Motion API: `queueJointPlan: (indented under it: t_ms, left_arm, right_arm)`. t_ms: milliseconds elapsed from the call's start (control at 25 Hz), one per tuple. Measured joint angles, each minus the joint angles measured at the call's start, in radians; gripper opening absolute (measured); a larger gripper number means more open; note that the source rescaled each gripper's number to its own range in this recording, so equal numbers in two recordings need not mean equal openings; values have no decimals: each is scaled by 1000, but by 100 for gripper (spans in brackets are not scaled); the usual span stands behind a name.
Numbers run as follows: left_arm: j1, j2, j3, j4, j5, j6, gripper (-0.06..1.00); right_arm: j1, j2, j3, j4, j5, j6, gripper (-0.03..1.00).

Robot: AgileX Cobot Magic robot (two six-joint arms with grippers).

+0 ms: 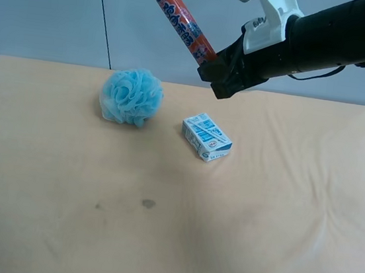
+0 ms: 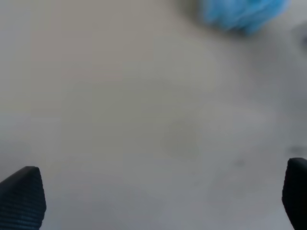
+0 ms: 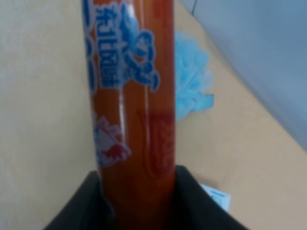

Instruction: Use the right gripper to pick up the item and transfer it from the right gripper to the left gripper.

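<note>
Right gripper (image 1: 212,65) clamped on lower end of item (image 1: 183,22); item held in air over bench's far edge, near its middle, free end tilted up and away from arm; pouf (image 1: 131,96) and box (image 1: 206,137) lay on bench (image 1: 256,239) below, near far edge; left gripper (image 2: 158,196) spread wide, holding nothing, facing cloth; risk: shiny wrapper pivoting in end-only grip at handover; early release would drop it.

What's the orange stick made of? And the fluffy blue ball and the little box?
The orange stick looks wrapped in thin shiny plastic film: light glints along it. The fluffy blue ball seems to be soft mesh netting, ruffled into folds. The little box is probably printed cardboard, with flat faces and sharp edges.
</note>
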Motion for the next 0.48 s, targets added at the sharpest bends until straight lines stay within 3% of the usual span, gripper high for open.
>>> queueJointPlan:
  t_ms: [240, 480]
  left_arm:
    - [0, 50, -3, -227, -169, 170, 100]
    - [0, 227, -3, -483, -312, 463, 100]
  right_arm:
    - [0, 0, 0, 1, -4, -4, 0]
    - [0, 0, 0, 1, -13, -4, 0]
